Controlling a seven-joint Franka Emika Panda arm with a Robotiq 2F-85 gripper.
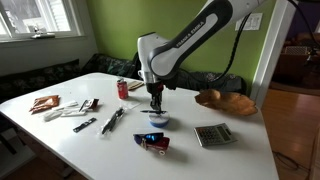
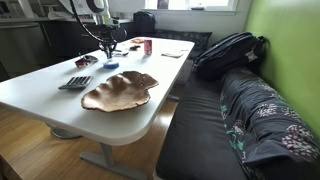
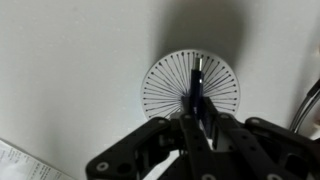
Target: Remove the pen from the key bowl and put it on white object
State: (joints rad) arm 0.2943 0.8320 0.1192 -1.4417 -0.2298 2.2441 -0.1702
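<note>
Fingers clamped on pen; pen long axis runs toward 12 o'clock, tip over white disc edge on counter. Bowl well apart, without pen.

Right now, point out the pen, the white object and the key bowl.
pen (image 3: 197, 95): wrist view, mid shaft.
white object (image 3: 165, 85): wrist view, lined top face.
key bowl (image 2: 120, 91): in an exterior view, bare inside.

The white arm arches from the upper right of the frame down to its centre, wrist upright. Its gripper points straight down, fingers pinched on a pen.
</note>
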